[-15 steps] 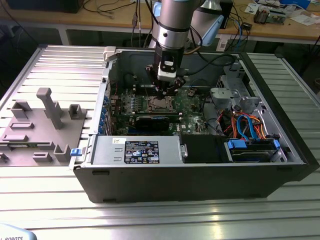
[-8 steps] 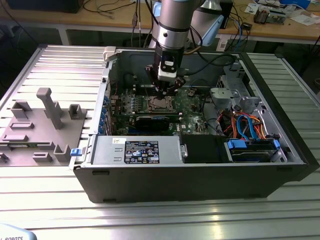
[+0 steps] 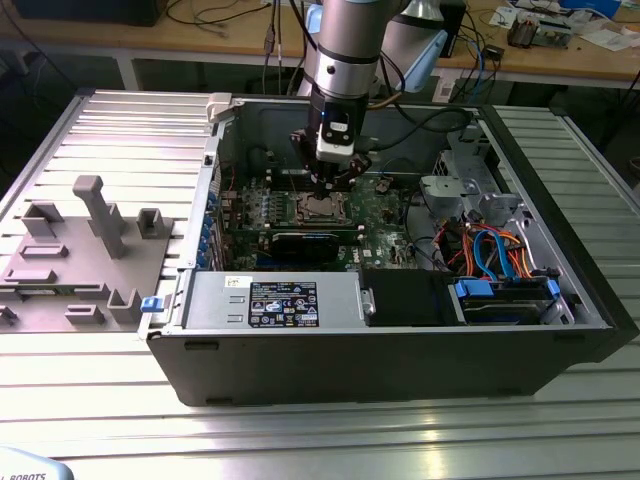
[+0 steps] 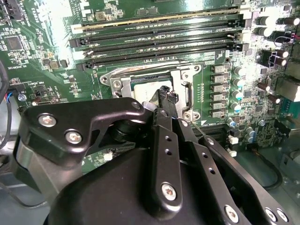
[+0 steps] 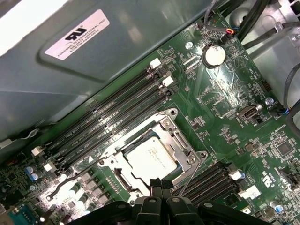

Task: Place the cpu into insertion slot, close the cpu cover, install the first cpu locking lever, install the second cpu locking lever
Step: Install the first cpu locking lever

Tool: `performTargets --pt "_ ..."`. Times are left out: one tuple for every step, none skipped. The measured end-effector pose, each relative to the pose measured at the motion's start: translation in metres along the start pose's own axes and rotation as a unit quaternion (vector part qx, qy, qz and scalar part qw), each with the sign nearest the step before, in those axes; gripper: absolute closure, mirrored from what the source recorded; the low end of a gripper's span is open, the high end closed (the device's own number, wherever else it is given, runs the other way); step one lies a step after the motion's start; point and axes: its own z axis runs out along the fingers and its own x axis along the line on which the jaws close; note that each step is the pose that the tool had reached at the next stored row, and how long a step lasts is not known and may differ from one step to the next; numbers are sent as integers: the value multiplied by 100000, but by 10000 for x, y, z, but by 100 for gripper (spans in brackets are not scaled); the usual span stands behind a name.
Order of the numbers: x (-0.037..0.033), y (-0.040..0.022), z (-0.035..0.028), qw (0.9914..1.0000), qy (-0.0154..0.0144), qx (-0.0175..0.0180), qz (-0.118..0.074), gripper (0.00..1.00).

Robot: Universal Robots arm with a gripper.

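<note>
Silver-grey cpu (image 5: 151, 159) lies framed by the lowered cover (image 5: 183, 143); my gripper (image 5: 157, 184) hovers at its edge, jaws pinched narrow.

ribbed metal table (image 3: 300, 440), cluttered wooden bench (image 3: 90, 38) behind.

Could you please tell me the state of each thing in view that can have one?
cpu cover: closed over the cpu.
cpu: seated flat beneath it.
locking lever: appears unlatched, angled away from the cover.
pincer: shut, at the cover's edge.
memory slots: one filled, the others empty.
computer case: open, inside exposed.
</note>
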Motion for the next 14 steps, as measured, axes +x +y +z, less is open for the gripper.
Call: performTargets --pt "0 0 0 100000 -6 0 -56 89" --pt "0 0 0 100000 -8 1 -96 89" --pt "0 0 0 100000 -13 3 -138 89" --pt "0 0 0 100000 -14 4 -172 89" --pt "0 0 0 100000 -20 6 -236 89" --pt "0 0 0 100000 -25 7 -267 89" --pt "0 0 0 100000 -24 5 -305 89" --pt "0 0 0 99999 -33 7 -376 89" --pt "0 0 0 99999 -38 9 -414 89" --pt "0 0 0 99999 -39 8 -445 89" --pt "0 0 0 99999 -48 10 -508 89" --pt "0 0 0 99999 -51 11 -543 89" --pt "0 0 0 99998 -52 11 -576 89" --pt "0 0 0 99998 -58 13 -622 89"
